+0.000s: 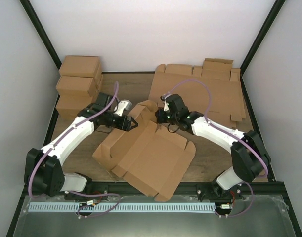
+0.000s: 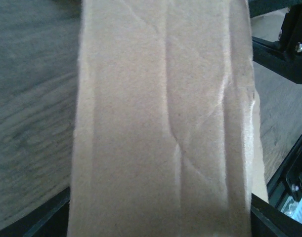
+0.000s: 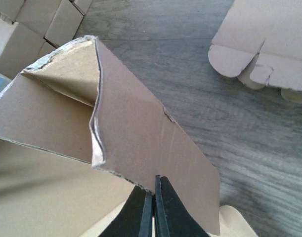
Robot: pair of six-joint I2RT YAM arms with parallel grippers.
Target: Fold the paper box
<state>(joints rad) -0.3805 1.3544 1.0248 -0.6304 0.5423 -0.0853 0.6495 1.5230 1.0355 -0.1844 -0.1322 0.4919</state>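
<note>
**A:** Where is the paper box, and what holds it?

**B:** It lies mid-table, partly raised. At the box's far-left edge, the left gripper has its fingers spread either side of a flap, probably bracing it. At the box's far edge, the right gripper is pinched tight on a wall panel, likely to stand it up.

**A:** And the surroundings?

**B:** A wooden table. Folded cartons are stacked left of the box and flat blanks lie to its right, with white walls behind

Boxes far-left, blanks far-right, paper box between
</note>
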